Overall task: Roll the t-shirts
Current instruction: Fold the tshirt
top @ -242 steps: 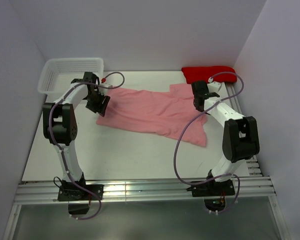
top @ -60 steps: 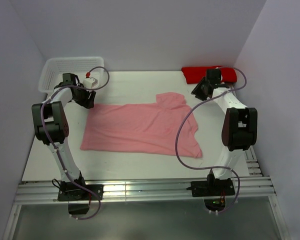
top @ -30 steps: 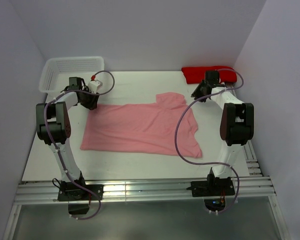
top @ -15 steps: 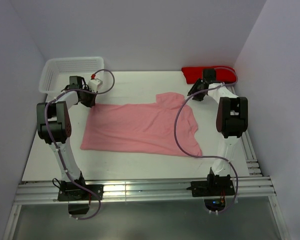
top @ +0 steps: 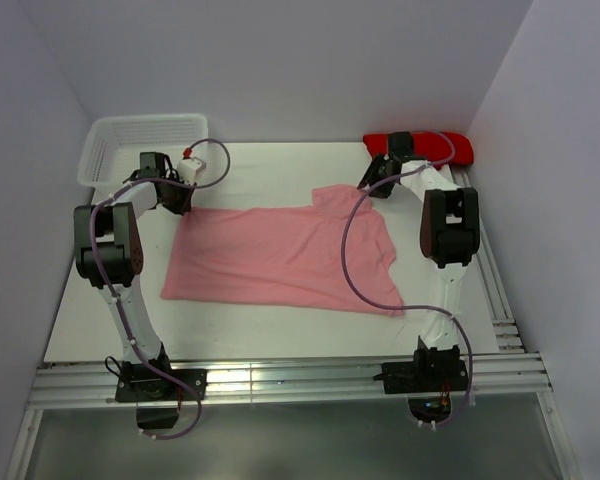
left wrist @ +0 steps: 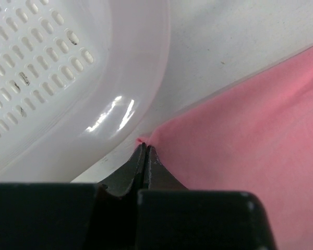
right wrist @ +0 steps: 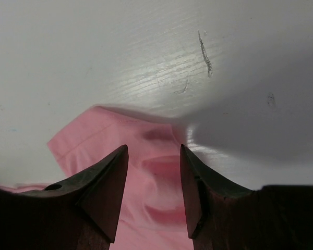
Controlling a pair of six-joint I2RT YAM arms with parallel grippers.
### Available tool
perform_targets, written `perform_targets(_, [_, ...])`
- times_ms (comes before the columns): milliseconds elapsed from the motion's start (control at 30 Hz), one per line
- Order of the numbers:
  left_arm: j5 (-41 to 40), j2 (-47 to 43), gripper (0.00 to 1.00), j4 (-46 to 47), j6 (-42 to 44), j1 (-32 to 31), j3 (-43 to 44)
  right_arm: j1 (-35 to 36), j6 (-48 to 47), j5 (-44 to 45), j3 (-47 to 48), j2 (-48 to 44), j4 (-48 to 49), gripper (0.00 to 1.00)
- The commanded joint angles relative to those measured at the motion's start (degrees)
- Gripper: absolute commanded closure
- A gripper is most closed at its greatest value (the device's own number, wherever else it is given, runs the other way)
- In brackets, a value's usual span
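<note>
Pink t-shirt (top: 280, 255) lies spread flat across the middle of the white table (top: 250, 335), sleeves at the R end, straight hem at the L end. L gripper (left wrist: 145, 150) is down at the shirt's far-L corner. Its jaws are pressed tight together w/ a small pucker of pink fabric nipped at the very tips. A white perforated basket (left wrist: 52, 67) sits just beside that corner, approx. touching the cloth edge. R gripper (right wrist: 154, 156) is low over the far sleeve at the shirt's R end, jaws standing apart, not closed on anything. The sleeve's folded edge shows on the table between the two fingers (right wrist: 107, 182); can't tell if the tips touch the cloth. From above, a red cloth bundle (top: 450, 150) sits at the back-R corner, just behind the R arm. A purple cable (top: 355, 270) from that arm drapes across the shirt's R end.
</note>
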Motion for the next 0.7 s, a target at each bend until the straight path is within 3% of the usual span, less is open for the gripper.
perform_targets(0, [-0.03, -0.86, 1.00, 1.50, 0.30, -0.63, 1.35, 0.24, -0.88, -0.75, 3.58, 1.47, -1.37, 0.48])
perform_targets(133, [-0.47, -1.21, 1.00, 1.23, 0.22, -0.89, 1.26, 0.42, -0.70, -1.11, 4.90, 2.62, -1.90, 0.51])
perform_targets(333, [-0.65, -2.18, 1.00, 0.97, -0.05, -0.98, 0.73, 0.60, -0.61, -1.11, 5.51, 2.79, -1.55, 0.81])
perform_targets(467, [-1.18, -3.05, 1.00, 1.23, -0.40, -1.07, 0.03, 0.77, -0.70, -0.32, 5.08, 1.66, -1.28, 0.94])
perform_targets(567, [-1.53, -3.67, 1.00, 1.84, -0.57, -1.07, -0.67, 0.68, -0.88, 0.04, 4.29, 0.25, -0.75, 0.96])
perform_targets(600, [-1.53, -3.76, 1.00, 1.76, -0.57, -1.07, -0.76, 0.77, -0.96, 0.04, 3.85, -0.28, -0.06, 0.90])
perform_targets(633, [-1.62, -3.85, 1.00, 1.67, -0.75, -1.07, -0.76, 0.77, -1.14, 0.65, 3.50, -0.54, -0.05, 0.76])
perform_targets(667, [-1.53, -3.85, 1.00, 1.84, -0.84, -1.07, -0.85, 0.77, -1.31, 1.09, 3.67, -0.81, -0.22, 0.69])
